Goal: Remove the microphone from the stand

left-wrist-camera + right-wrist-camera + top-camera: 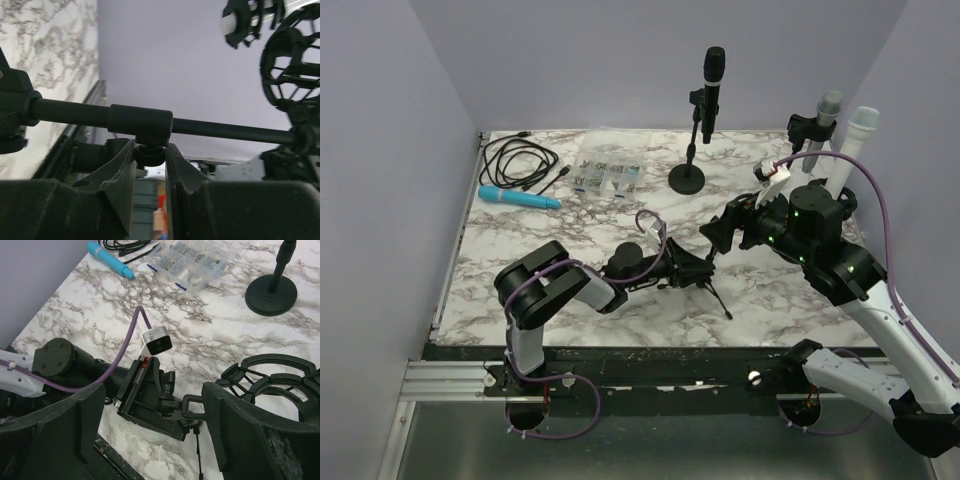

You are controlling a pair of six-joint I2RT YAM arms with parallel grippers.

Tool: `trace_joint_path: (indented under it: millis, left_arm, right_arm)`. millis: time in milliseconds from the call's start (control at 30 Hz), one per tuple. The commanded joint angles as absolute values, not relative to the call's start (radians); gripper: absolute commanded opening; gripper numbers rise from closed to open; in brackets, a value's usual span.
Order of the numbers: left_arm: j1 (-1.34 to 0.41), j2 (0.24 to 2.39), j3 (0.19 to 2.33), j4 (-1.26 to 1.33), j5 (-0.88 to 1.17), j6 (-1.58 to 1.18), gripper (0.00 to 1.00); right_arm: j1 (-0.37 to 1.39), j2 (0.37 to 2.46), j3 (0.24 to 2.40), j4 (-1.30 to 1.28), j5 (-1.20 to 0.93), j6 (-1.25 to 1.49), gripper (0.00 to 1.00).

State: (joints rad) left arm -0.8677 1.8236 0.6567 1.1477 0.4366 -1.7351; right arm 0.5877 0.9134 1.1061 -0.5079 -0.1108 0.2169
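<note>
A small black tripod stand (705,278) stands upright at the table's middle front. My left gripper (672,268) is shut on a knob (150,154) under the stand's rod (225,131). The stand's black shock-mount cage (280,385) shows in the right wrist view and holds no microphone. It also shows in the left wrist view (295,65). My right gripper (720,235) is open and empty above that end, with its fingers (85,420) on either side of the stand's joint (172,407). A black microphone (713,80) stands upright in a round-base stand (687,178) at the back.
A grey microphone (828,108) and a white microphone (860,130) stand in holders at the back right. A blue cylindrical thing (520,197), a coiled black cable (518,160) and a clear parts box (607,170) lie at the back left.
</note>
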Motion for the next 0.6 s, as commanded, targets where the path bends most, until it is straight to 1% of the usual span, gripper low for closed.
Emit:
trace_joint_path:
  millis: [0,200,233,267,333,367,433,567]
  left_arm:
    - [-0.868,1.945,0.582,1.592,0.321,-2.041,0.00]
    - [-0.871,1.934,0.595,1.590,0.310,-1.993,0.00]
    - [-0.871,1.929,0.588,1.589,0.307,-1.987,0.05]
    - [-0.871,1.923,0.583,1.585,0.309,-1.979,0.20]
    - [-0.868,1.898,0.569,1.539,0.319,-1.939,0.44]
    - [-0.868,1.878,0.560,1.507,0.326,-1.903,0.51]
    - [-0.867,1.836,0.551,1.423,0.343,-1.835,0.59]
    - [-0.856,1.780,0.545,1.297,0.380,-1.720,0.70]
  right_arm:
    - [0.587,0.912,1.086,-0.575,-0.094,0.236,0.86]
    - [0.587,0.932,1.098,-0.571,-0.106,0.237,0.86]
    - [0.587,0.934,1.100,-0.569,-0.108,0.238,0.86]
    - [0.587,0.937,1.101,-0.568,-0.109,0.238,0.86]
    - [0.588,0.938,1.104,-0.566,-0.109,0.238,0.86]
    - [0.587,0.938,1.106,-0.567,-0.109,0.238,0.86]
    - [0.587,0.940,1.110,-0.567,-0.106,0.234,0.86]
    - [0.587,0.942,1.115,-0.568,-0.103,0.231,0.86]
